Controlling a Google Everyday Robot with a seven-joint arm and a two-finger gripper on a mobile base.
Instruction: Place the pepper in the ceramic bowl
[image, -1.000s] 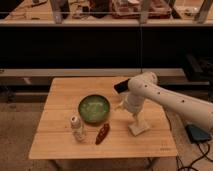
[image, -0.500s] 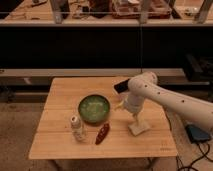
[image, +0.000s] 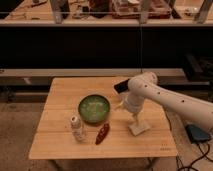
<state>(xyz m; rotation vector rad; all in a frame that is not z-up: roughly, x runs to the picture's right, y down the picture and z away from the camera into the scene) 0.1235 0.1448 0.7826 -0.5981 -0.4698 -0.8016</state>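
Note:
The dark red pepper (image: 102, 134) lies on the wooden table (image: 60, 145), just in front of the ceramic bowl (image: 93, 108) and a little to its right. The bowl is green inside and stands near the table's middle. My white arm reaches in from the right and bends down to the gripper (image: 133, 119). The gripper points downward to the right of the bowl, open, well apart from the pepper. It holds neither the pepper nor the bowl.
A small white shaker bottle (image: 76, 128) stands upright left of the pepper. A pale beige block (image: 139, 128) lies right under the gripper. Behind the table runs a dark shelf unit (image: 100, 45), and cables lie on the floor at the right.

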